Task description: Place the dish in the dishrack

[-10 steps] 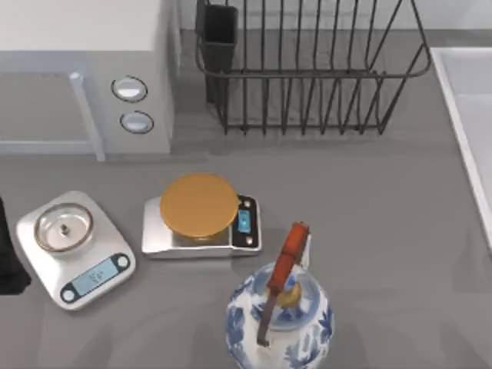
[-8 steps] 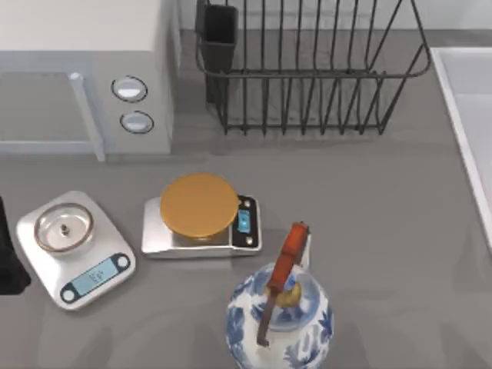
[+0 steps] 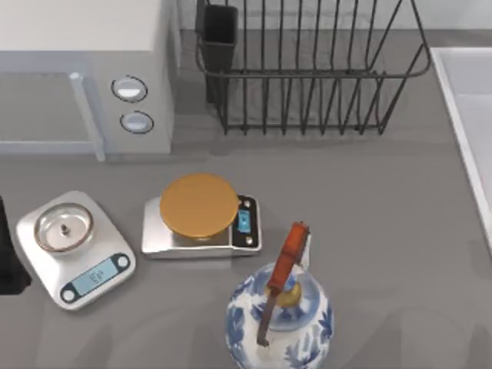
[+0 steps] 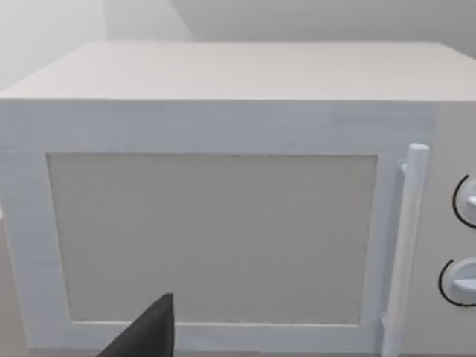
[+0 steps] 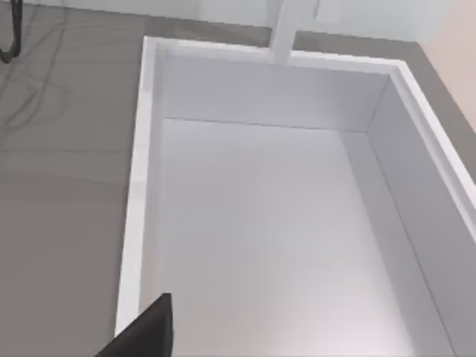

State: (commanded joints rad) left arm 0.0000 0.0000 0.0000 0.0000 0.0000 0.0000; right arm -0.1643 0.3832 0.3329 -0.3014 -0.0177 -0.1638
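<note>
Dark wire bars form the dishrack (image 3: 307, 77), which stands at the upper centre of the top view on the grey table (image 3: 384, 231). A black utensil cup (image 3: 219, 34) sits at the rack's upper left corner. Where the dish lies we cannot tell.

Left of the rack, in the upper left of the frame, is a white microwave (image 3: 84, 46) with two round knobs (image 3: 129, 88) on its front. At the right edge of the frame is a white basin (image 3: 469, 108), close to the rack's right end.

Below the rack, near the middle of the frame, an orange disc (image 3: 200, 204) rests on a silver scale (image 3: 201, 244). To its left, a small metal bowl (image 3: 64, 227) rests on a white scale (image 3: 92, 273). At the bottom centre stands a blue-and-white teapot (image 3: 280, 330) with a reddish-brown handle (image 3: 290, 246) arching over its lid.

Our left gripper (image 4: 149, 333) shows as a dark tip in the left wrist view, facing the microwave door (image 4: 216, 238) and its upright bar handle (image 4: 405, 245). Our right gripper (image 5: 149, 327) shows as a dark tip in the right wrist view, above the basin's rim (image 5: 137, 223). For both, we cannot tell whether the jaws are wide or narrow.
</note>
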